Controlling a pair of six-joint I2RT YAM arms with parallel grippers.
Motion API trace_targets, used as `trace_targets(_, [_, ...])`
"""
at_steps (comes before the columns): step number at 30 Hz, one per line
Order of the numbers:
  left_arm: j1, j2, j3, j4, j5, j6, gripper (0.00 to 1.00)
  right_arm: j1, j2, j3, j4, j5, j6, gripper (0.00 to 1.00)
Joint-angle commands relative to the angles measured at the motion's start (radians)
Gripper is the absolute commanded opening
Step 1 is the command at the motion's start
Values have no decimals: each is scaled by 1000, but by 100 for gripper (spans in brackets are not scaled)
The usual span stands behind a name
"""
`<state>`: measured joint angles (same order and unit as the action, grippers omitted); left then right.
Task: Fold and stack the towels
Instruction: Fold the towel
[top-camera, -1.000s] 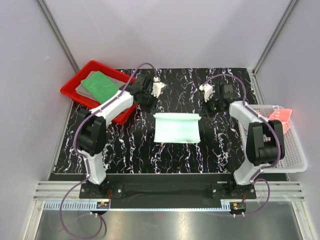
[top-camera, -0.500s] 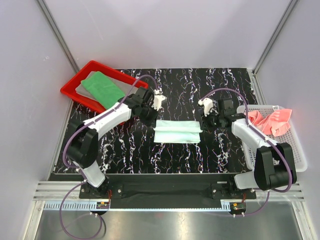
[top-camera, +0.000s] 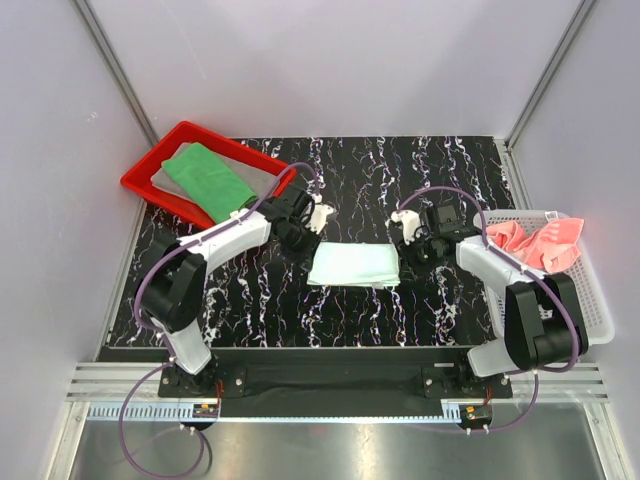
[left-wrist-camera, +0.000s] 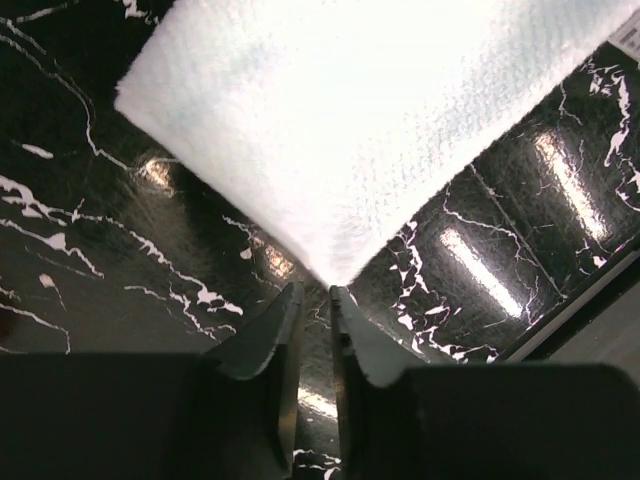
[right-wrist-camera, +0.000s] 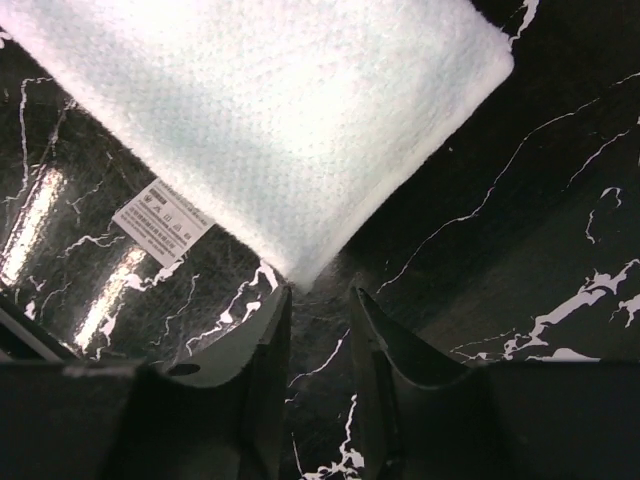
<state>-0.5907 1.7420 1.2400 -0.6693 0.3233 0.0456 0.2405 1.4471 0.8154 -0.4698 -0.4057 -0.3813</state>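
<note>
**K:** White towel (top-camera: 353, 266) status? And the tools?

**M:** Folded into a narrow rectangle mid-table (top-camera: 400, 170), between the two arms. left gripper (left-wrist-camera: 317, 292) is cracked open a sliver with nothing in it. The towel's near-left corner lies right at the tips but looks clear of them. right gripper (right-wrist-camera: 320, 292) is parted a bit wider and also empty, with the other near corner just ahead of it. The label (right-wrist-camera: 163, 222) pokes out from under the fold.

**K:** The rest?

**M:** green towel (top-camera: 208, 176) lies on the grey towel (top-camera: 163, 178) in the red tray (top-camera: 140, 185), far left. pink towel (top-camera: 530, 243) is bunched in the basket (top-camera: 560, 335) on the right, not folded.

**K:** Risks from here?

**M:** My read:
- Both sets of tips sit very close to the corners. If either arm pulls away low, it could catch the nap and drag the top layer open.
- The cloth is soft, so the fold may relax by itself.
- Next pinch: taking only the upper layer would unfold the towel in the air, so the jaws need to take the full stack of layers.
- On the right side, the jaws could close on the label instead of the cloth. That grip is weak and would slip.
- The pink one is crumpled against the mesh and may snag on the way out.
</note>
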Motion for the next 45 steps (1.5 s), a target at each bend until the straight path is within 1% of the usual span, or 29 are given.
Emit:
trace_targets(1, [0, -15, 22, -53, -26, -4, 27, 6, -40, 82, -101, -39, -2, 37])
trace_targets(3, [-1, -25, 45, -65, -49, -7, 35, 6, -57, 112, -145, -44, 5, 40])
trace_targets(6, [-1, -52, 73, -61, -61, -41, 35, 8, -59, 178, -161, -65, 50, 41])
trace_targets(7, [-1, -53, 79, -31, -35, -74, 35, 6, -54, 203, -142, -65, 115, 41])
trace_targets(8, [-4, -56, 76, -4, -8, -98, 35, 6, -47, 211, -119, -52, 171, 39])
trace_targets(9, [-15, -61, 63, 32, 19, -166, 35, 6, -25, 217, -81, -38, 229, 33])
trace_targets(10, [-23, -71, 46, 112, 35, -197, 34, 8, -8, 238, -70, -16, 337, 30])
trace_targets(13, [-41, -78, -36, 242, 56, -297, 34, 8, 70, 268, -69, 5, 543, 20])
trace_targets(15, [-44, -67, -83, 276, 39, -335, 35, 6, 108, 249, -46, -16, 600, 17])
trace_targets(16, [-44, -52, -99, 299, 27, -346, 35, 8, 111, 204, -20, -43, 642, 17])
trace_targets(18, [-44, -35, -137, 315, -1, -366, 35, 6, 122, 150, 40, -48, 659, 17])
trace_targets(19, [-44, -21, -149, 323, -47, -374, 35, 6, 131, 112, 48, -36, 673, 17])
trace_targets(21, [-41, -7, -180, 329, -85, -391, 35, 6, 179, 82, 63, 4, 670, 16])
trace_targets(22, [-43, 2, -189, 338, -102, -395, 35, 8, 196, 70, 59, 52, 668, 15])
trace_targets(25, [-43, 2, -208, 350, -119, -418, 35, 2, 219, 76, 36, 97, 679, 13])
trace_targets(27, [-43, -2, -208, 344, -121, -429, 36, 3, 191, 86, 17, 111, 688, 14])
trace_targets(30, [-43, -19, -182, 292, -135, -434, 37, 3, 144, 128, -36, 125, 702, 15])
trace_targets(35, [-43, -36, -116, 229, -138, -435, 41, 16, 82, 186, -41, 41, 746, 16])
trace_targets(38, [-43, -50, -94, 218, -138, -446, 43, 42, 84, 183, 29, -60, 783, 17])
trace_targets(39, [-41, -50, -90, 215, -136, -449, 44, 57, 88, 176, 83, -89, 801, 17])
trace_targets(40, [-41, -49, -82, 212, -136, -449, 44, 63, 97, 165, 118, -169, 817, 18])
trace_targets(42, [-37, -15, -70, 168, -159, -461, 45, 72, 128, 142, 222, -225, 873, 18])
trace_targets(43, [-32, -1, -50, 153, -161, -461, 46, 78, 140, 118, 256, -279, 890, 19])
trace_targets(45, [-21, 22, -48, 139, -171, -463, 46, 82, 182, 70, 348, -326, 920, 19])
